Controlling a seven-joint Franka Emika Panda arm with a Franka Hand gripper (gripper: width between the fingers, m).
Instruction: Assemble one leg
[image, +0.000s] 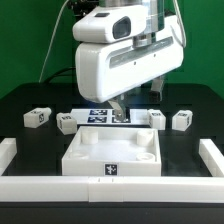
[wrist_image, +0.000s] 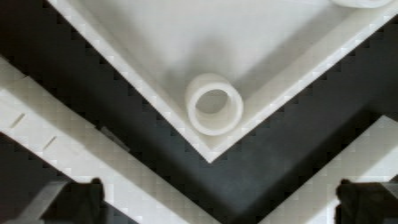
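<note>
Exterior view: the arm is hanging over the middle of the table, with its gripper (image: 121, 112) hovering low above the near right corner of the square tray part (image: 85, 168). Four loose pieces are lying in a row toward the table's far edge. One leg (image: 37, 117) and a second leg (image: 67, 122) are sitting toward the edge on the exterior view's left. A third leg (image: 157, 119) and a fourth leg (image: 181, 120) are sitting toward the exterior view's right. None is touching the gripper, and the jaws are showing below the arm's bulk here.

Wrist view: the camera is looking down on one corner of the tray part (wrist_image: 196, 40) and its round socket (wrist_image: 214, 104). The gripper (wrist_image: 222, 205) is showing only its dark fingers (wrist_image: 80, 203), which are standing wide apart with nothing between them. No tagged leg is showing.

The task is barely begun, I judge, and which leg is meant cannot be told. The legs are lying in close pairs, so wide jaws coming down on one could be nudging its neighbour. An off-centre pinch could be twisting the chunky block, leaving it crooked for the socket. Dropping straight down from here risks striking the tray's rim.
</note>
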